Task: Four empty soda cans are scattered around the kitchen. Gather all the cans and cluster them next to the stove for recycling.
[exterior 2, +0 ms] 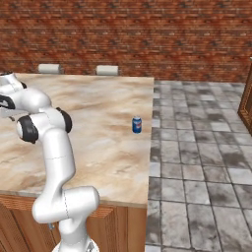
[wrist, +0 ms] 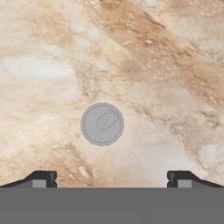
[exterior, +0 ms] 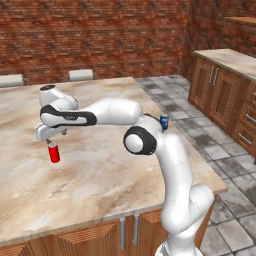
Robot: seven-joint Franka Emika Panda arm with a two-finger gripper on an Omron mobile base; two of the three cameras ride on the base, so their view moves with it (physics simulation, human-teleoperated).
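1. Left base view: the small red cylindrical soda can [exterior: 54, 154] stands upright on the marble counter [exterior: 100, 190], directly under the two-finger gripper [exterior: 50, 141].
2. Right base view: a blue-labelled can [exterior 2: 137, 125] stands near the counter's right edge.
3. Hand view: the red can's silver top [wrist: 102, 124] lies ahead between wide-open, empty fingertips [wrist: 41, 179].

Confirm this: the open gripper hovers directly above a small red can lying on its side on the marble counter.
Not quite: the small red can stands upright, as the left base view shows; the hand view looks straight down on its round silver top. The open gripper does hover directly above it over the marble counter.
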